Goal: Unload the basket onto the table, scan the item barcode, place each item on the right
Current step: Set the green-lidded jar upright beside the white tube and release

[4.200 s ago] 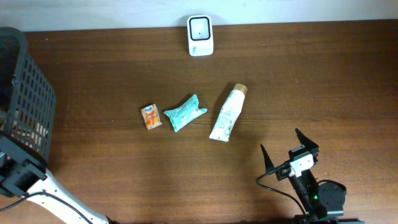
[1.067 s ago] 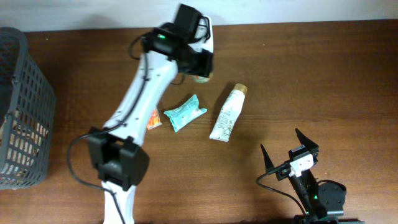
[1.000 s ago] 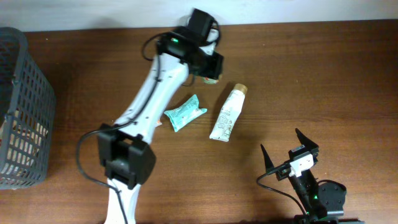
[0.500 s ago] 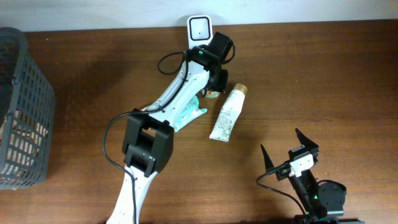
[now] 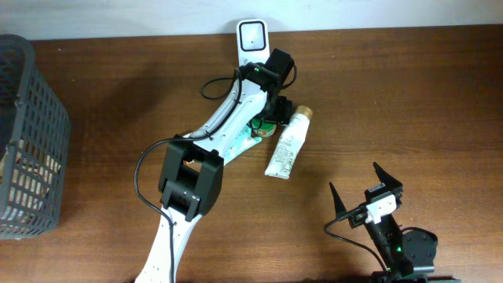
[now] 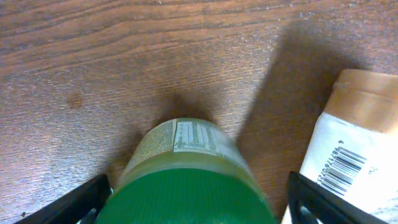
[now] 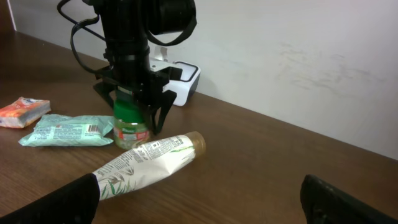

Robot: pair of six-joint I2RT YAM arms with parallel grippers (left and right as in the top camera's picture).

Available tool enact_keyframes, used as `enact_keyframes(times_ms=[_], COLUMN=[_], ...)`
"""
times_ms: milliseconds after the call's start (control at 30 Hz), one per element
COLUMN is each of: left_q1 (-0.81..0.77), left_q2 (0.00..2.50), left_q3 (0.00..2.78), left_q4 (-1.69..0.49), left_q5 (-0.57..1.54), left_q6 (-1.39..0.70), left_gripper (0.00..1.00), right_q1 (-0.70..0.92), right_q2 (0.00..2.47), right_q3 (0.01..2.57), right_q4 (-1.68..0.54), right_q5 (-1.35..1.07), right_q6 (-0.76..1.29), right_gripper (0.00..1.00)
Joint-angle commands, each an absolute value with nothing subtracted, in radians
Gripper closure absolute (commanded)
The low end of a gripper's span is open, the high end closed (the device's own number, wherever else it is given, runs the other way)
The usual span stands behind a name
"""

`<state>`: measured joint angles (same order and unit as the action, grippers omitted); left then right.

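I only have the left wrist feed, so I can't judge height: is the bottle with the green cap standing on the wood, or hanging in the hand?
Observer: In the right wrist view, the green-capped bottle stands upright, its base on the brown wooden table.
Operator: Where is the scanner from there?
Observer: The white box-shaped scanner sits at the table's far edge, beyond the bottle.
Operator: Anything on the side away from the white tube?
Observer: A crinkled teal packet lies there, with a small orange packet beyond it.
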<state>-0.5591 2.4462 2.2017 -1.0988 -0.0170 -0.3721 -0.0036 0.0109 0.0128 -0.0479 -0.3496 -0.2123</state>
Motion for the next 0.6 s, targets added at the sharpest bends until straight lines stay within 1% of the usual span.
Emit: enact_keyframes(times_ms=[0,100,167,333,467,567], left_q1=[-0.561,-0.555,-0.545,-0.496,-0.39,-0.272], left_q2=[2.437,2.403,2.36,2.24,2.131,2.04], left_q3=[2.212,2.25,2.306,2.463,2.545,2.558], left_q4=[-1.102,-1.114,-1.142,-1.262,-1.378,-1.432], left_q5=[0.065,0.086,0.083,0.072,0.026,-0.055], left_q6=[-0.368,-0.365,-0.339,-0.296,-0.294,-0.297], left_gripper=[0.05,0.04,0.01,0.01,0.01,0.01], right_q1=[-0.001,-0.001,-0.001,-0.001,-0.001,-0.001], right_q2=[0.006,0.006,0.006,0.006,0.006,0.006], right_q3=[0.006,0.006,0.006,0.006,0.006,0.006], right_q4=[-0.049,-0.049,-0.049,-0.049,-0.049,-0.049], right_q5=[-0.358,-0.358,-0.358,-0.358,-0.358,-0.358], right_q6=[-0.202,-0.202,-0.202,-0.202,-0.202,-0.202], right_gripper=[0.02,0.02,0.02,0.02,0.02,0.02])
